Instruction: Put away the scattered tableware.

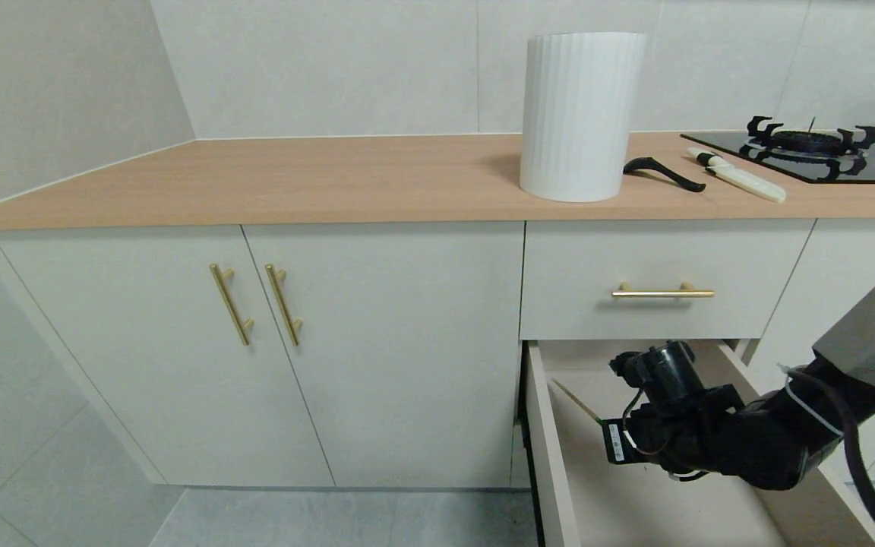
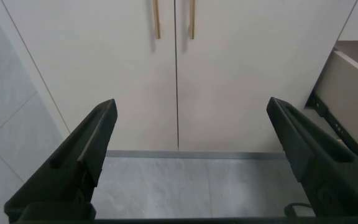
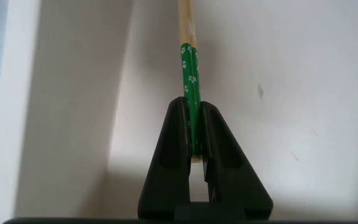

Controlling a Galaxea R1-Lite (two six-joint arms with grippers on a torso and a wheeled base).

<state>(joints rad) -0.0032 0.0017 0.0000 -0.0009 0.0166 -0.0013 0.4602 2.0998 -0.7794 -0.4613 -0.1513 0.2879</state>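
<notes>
Head view: right gripper (image 1: 603, 425) sits low inside the open drawer (image 1: 551, 448), lower right of frame. Its jaws are clamped on the green end of the chopsticks (image 1: 574, 401), which slant up-left over the drawer floor. Whether the tips touch the floor I cannot tell.

Right wrist view: gripper (image 3: 192, 109) pinches the chopsticks (image 3: 189, 56) near their green end. The bare wood end runs on past the fingertips, with the pale drawer floor behind.

Left wrist view: left gripper (image 2: 191, 109) has jaws wide apart, nothing between them. It faces the closed cabinet doors (image 2: 241, 81), near the floor.

Counter (image 1: 293, 182), upper right of frame: a black utensil (image 1: 661, 173) and a white knife (image 1: 741, 179) lie just beside the white ribbed canister (image 1: 578, 114), before the hob (image 1: 810, 152).

Progress, as judged: chopsticks are at the drawer but not yet released. The utensil and knife are not yet put away, so well under half looks done.
</notes>
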